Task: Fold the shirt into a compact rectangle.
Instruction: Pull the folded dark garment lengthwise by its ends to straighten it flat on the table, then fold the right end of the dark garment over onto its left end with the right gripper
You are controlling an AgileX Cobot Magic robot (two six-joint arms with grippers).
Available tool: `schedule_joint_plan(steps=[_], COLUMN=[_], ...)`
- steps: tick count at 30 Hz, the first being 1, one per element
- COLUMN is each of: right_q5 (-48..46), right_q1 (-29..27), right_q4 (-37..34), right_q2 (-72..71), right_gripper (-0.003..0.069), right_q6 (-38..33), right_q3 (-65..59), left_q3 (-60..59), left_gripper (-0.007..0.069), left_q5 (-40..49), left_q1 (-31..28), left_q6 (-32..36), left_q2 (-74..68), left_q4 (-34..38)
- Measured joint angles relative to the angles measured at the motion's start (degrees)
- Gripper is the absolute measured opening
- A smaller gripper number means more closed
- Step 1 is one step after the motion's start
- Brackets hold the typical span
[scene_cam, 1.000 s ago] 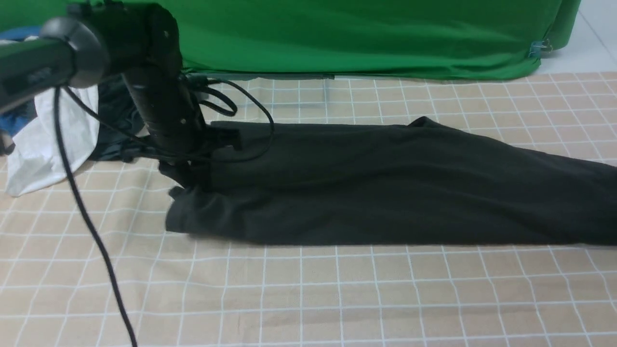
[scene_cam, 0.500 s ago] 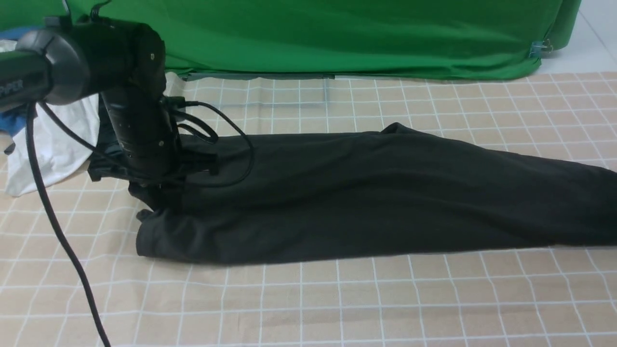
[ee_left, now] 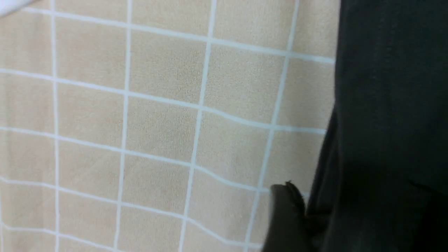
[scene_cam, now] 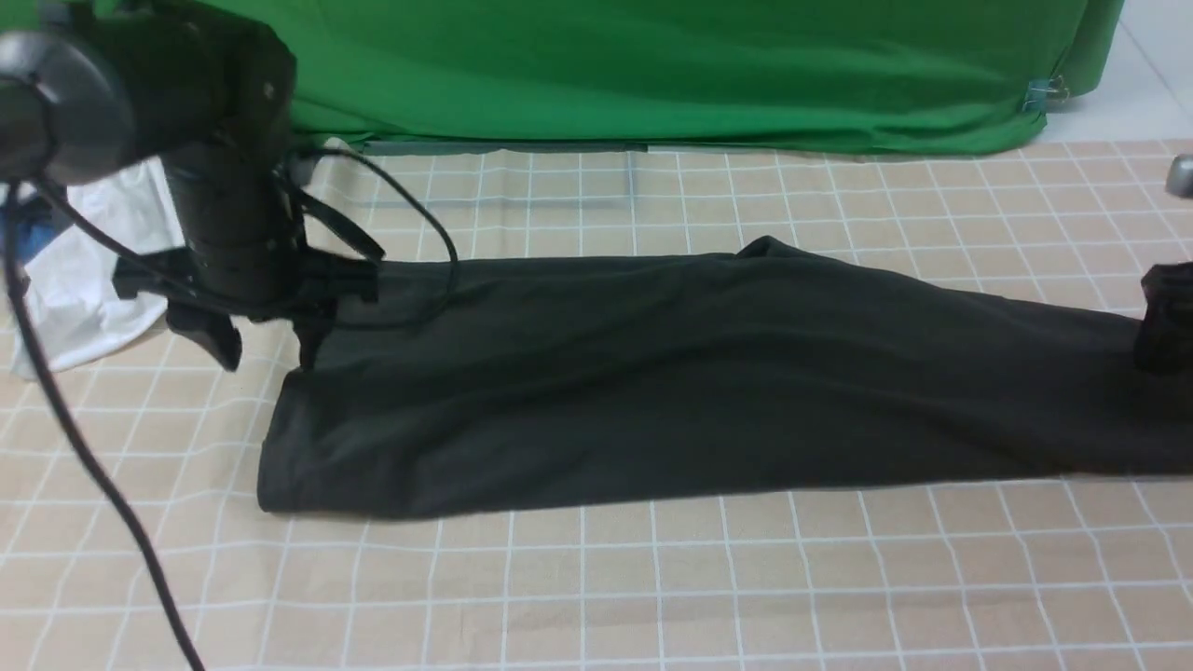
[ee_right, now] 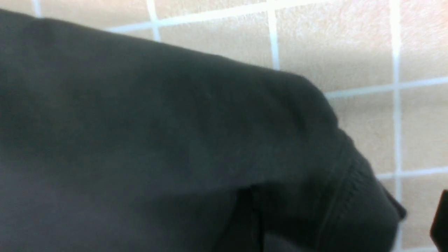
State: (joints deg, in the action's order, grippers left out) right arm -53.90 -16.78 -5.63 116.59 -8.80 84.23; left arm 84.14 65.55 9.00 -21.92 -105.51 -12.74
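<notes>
Shirt: You see the shirt (scene_cam: 708, 373) lying flat on the tabletop (scene_cam: 596, 578) as one long dark band, running from the left side to the right edge of the front view. Its near edge is a smooth, rounded fold, so the body is probably doubled lengthwise.

Left hand: The left hand (scene_cam: 266, 347) hangs over the far corner of the shirt's left end. Its fingers are spread and point down with nothing between them. In the left wrist view one finger (ee_left: 283, 217) stands just beside the fabric edge, over bare checked cloth.

Right hand: The right hand (scene_cam: 1165, 317) sits at the shirt's other end, where a ribbed hem rests on the tabletop. It is wide open and holds no cloth.

Reason for placement: One hand stands at each end because the left has just let go of its end and the right is about to grip the other.

Stage: Judged from the layout, the lengthwise fold is done and the crosswise folds into a compact rectangle remain.

Next move: You would probably take one end by both layers and carry it over towards the other end.

Risk: The soft fabric may slide or bunch if only the top layer is pinched.

Surroundings: A white garment (scene_cam: 84, 298) lies beyond the left end, so keep the fold clear of it.
</notes>
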Motion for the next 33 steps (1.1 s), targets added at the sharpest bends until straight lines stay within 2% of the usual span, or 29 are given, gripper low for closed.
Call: schedule_joint_plan(steps=[1, 2, 3, 4, 5, 6, 8, 9, 11, 14, 18, 26, 30, 33], right_q5=[-0.1, -0.1, -0.1, -0.1, -0.1, -0.2, -0.3, -0.4, -0.6, -0.8, -2.0, -13.3, -15.3, -15.8], right_q1=[0.0, 0.0, 0.0, 0.0, 0.0, 0.0, 0.3, 0.4, 0.7, 0.7, 0.2, -0.4, 1.8, 7.1], right_q4=[0.2, 0.2, 0.4, 0.4, 0.4, 0.4, 0.4, 0.4, 0.0, -0.3, 0.2, 2.8, 2.9, 2.5], right_q2=[0.7, 0.9, 1.7, 1.7, 2.0, 2.0, 2.0, 2.0, 2.2, 2.3, 2.3, -3.7, -6.7, -9.1], right_gripper=[0.0690, 0.0690, 0.0687, 0.0684, 0.0667, 0.0658, 0.0531, 0.0504, 0.0315, 0.0106, 0.0106, 0.0106, 0.0106, 0.0106], right_q6=[0.1, 0.1, 0.1, 0.2, 0.1, 0.1, -0.6, -0.7, -0.8, -1.0, -0.5, 3.8, 4.5, 5.8], right_q3=[0.0, 0.0, 0.0, 0.0, 0.0, 0.0, 0.0, 0.0, 0.0, 0.1, 1.7, 11.7, 14.9, 17.2], left_q3=[0.0, 0.0, 0.0, 0.0, 0.0, 0.0, 0.0, 0.0, 0.0, 0.0, 0.0, 0.0, 0.0, 0.0], left_gripper=[0.0285, 0.0274, 0.0179, 0.0167, 0.0082, 0.0067, 0.0020, 0.0020, 0.0012, 0.0013, 0.0013, 0.0013, 0.0013, 0.0013], left_q5=[0.0, 0.0, 0.1, 0.1, 0.0, -0.1, -0.5, -0.6, -0.8, 0.0, 1.7, 4.3, 4.4, 4.6], left_q1=[0.0, 0.0, 0.0, 0.0, 0.0, 0.0, 0.0, 0.0, 0.0, 0.0, 0.0, 0.0, 0.0, 0.0], left_q6=[0.0, 0.0, 0.0, 0.0, 0.8, 1.2, 3.8, 4.0, 6.4, 9.4, 10.3, 10.4, 10.4, 10.4], left_q2=[1.5, 1.8, 4.4, 4.8, 7.5, 8.2, 12.9, 12.9, 16.9, 22.8, 27.8, 38.0, 39.8, 40.1], left_q4=[1.3, 1.3, 4.6, 5.0, 8.8, 9.8, 16.5, 17.0, 21.8, 26.3, 26.9, 22.6, 21.7, 21.2])
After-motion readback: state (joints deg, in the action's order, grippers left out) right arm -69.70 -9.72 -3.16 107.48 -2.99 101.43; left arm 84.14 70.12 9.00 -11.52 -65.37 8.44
